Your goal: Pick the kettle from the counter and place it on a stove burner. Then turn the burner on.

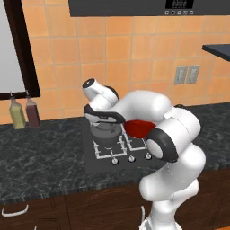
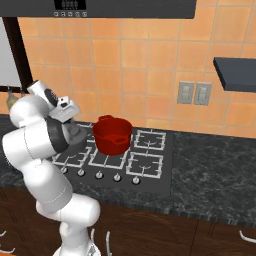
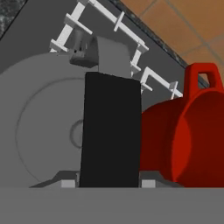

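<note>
— How did the fingers stand, and what did they hold?

— The gripper (image 3: 109, 183) was closed on the kettle's arched black handle (image 3: 111, 131). In the hand view the handle ran up between the two fingertips (image 3: 66, 183), one at each of its sides, with no gap showing. The kettle (image 1: 107, 130) hung directly under them, its round grey lid spreading out beneath the handle.

— Where was the kettle, then?

— Over the stove (image 2: 165, 165), at a front burner grate (image 1: 109, 148) near the stove's left edge. Whether its base rested on the grate or sat just above it could not be told. The spout (image 3: 83, 50) pointed away from the fingers, toward the grate bars beyond.

— What crowded the fingers?

— A red pot (image 2: 112, 134) stood just beside the kettle, on the side toward the middle of the stove. In the hand view its wall and one loop handle (image 3: 201, 76) rose right next to the kettle handle; touching or a hair apart, I could not tell. A row of small round silver knobs (image 1: 131, 158) lay along the stove's front edge, below the kettle and nearer the robot.

— Anything further off?

— Two bottles (image 1: 24, 112) stood close together on the black speckled counter (image 1: 40, 161), against the orange tiled wall. Two wall outlets (image 2: 194, 93) sat on the tiles on the far side of the red pot, with a dark shelf (image 2: 235, 72) past them.

— Any writing?

— A dark panel (image 1: 179, 5) overhead carried a small display and buttons, too small to read.
</note>
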Controlling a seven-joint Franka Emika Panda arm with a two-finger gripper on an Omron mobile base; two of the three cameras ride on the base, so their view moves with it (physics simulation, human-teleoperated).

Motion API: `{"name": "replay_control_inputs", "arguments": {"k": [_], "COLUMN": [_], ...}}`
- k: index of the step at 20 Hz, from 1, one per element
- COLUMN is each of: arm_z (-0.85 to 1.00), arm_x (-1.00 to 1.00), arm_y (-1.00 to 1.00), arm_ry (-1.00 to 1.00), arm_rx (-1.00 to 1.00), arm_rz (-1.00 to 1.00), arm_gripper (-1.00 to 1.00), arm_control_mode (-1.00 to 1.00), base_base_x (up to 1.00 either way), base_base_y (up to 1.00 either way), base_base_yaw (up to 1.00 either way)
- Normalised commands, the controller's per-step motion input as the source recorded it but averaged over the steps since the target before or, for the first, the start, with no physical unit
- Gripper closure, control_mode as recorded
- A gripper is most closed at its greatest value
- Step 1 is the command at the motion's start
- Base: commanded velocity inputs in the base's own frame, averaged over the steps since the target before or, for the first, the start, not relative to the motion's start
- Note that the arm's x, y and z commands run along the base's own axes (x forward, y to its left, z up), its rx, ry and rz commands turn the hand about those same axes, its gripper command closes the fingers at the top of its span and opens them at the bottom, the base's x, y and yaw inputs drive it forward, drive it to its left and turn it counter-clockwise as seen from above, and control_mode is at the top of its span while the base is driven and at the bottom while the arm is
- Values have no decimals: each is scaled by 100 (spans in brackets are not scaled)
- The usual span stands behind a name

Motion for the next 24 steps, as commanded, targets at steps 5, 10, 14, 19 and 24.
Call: {"name": "replay_control_inputs", "arguments": {"k": [5, 10, 14, 19, 24], "arm_z": [0, 8, 26, 21, -79], "arm_x": [0, -22, -97, -100, -100], "arm_y": [0, 0, 0, -30, -61], "arm_ry": [0, -6, -14, -10, 1], "arm_rx": [0, 1, 8, 15, 10], "arm_rz": [0, 0, -5, -18, -16], "arm_gripper": [-100, -100, -100, -100, -100], "arm_control_mode": [-100, -100, -100, -100, -100], "base_base_x": [0, 0, 0, 0, 0], "base_base_y": [0, 0, 0, 0, 0], "base_base_yaw": [0, 0, 0, 0, 0]}}
